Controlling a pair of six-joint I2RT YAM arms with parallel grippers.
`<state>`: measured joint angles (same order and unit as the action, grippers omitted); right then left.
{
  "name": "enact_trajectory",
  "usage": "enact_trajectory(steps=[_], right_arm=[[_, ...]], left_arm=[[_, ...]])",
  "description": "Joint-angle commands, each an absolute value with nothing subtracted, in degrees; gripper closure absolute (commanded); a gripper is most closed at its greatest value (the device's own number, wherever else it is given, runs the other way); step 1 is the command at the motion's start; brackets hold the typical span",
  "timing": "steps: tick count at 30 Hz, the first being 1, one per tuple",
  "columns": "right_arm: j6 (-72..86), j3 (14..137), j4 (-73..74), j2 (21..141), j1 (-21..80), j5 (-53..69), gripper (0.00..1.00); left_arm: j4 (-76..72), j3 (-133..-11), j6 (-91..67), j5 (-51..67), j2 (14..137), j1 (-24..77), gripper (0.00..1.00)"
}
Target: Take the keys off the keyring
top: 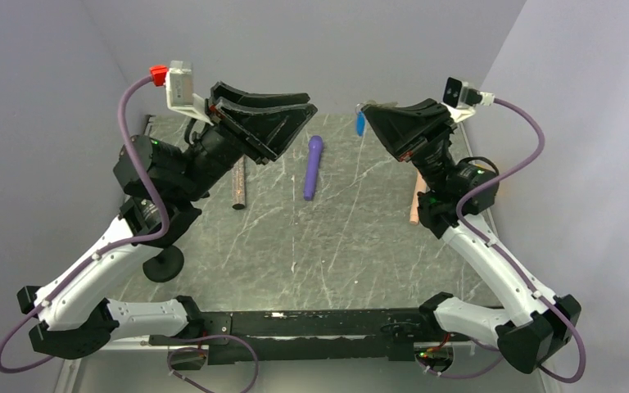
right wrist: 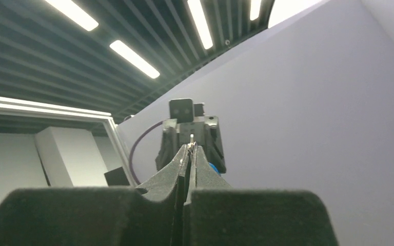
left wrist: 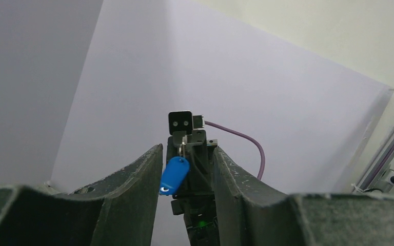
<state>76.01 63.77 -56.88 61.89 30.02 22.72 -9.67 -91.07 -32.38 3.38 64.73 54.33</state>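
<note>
The keyring (top: 360, 123), a small blue plastic tag on a thin metal ring, hangs in the air from my right gripper (top: 368, 107), which is shut on its metal top. In the right wrist view the fingertips (right wrist: 186, 154) pinch a sliver of grey metal, with the blue tag (right wrist: 215, 167) peeking out behind. I cannot tell ring from keys there; no separate keys can be made out. My left gripper (top: 311, 105) is raised and faces the right one a short way off, open and empty. Its wrist view shows the keyring (left wrist: 174, 176) between its spread fingers (left wrist: 143, 174), apart from them.
On the marbled table (top: 336, 246) lie a long purple wand (top: 313, 168), a brown stick (top: 239, 184) to its left and a peach cylinder (top: 414, 201) by the right arm. A black round foot (top: 164, 264) sits near the left arm. Grey walls enclose the table.
</note>
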Motion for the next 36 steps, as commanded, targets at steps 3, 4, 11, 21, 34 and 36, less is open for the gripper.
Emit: enact_trajectory(steps=[3,4,11,21,34,36], right_arm=[[76.5,62.6,-65.1,63.3,30.3,20.8,1.00],[76.6,62.8,-65.6,63.6,30.3,21.2,1.00],[79.2,61.5,-71.4,65.1,30.3,21.0,1.00],[82.1,65.4,-71.5,68.1,30.4,22.3,1.00],[82.0,64.6,-71.5,68.1,30.7,23.6,1.00],[82.1,64.3,-71.5,68.1,30.8,23.7,1.00]], left_arm=[[-15.9,-89.8,-32.5,5.5,65.9,54.6,0.55],[-15.9,-89.9,-32.3,5.7,66.4,54.6,0.56],[-15.7,-88.8,-31.6,5.1,66.7,54.6,0.59],[-15.0,-93.8,-30.8,10.1,72.0,54.6,0.65],[-14.2,-94.7,-30.3,9.7,73.6,54.9,0.70],[-14.2,-94.8,-29.9,9.8,73.7,54.9,0.74]])
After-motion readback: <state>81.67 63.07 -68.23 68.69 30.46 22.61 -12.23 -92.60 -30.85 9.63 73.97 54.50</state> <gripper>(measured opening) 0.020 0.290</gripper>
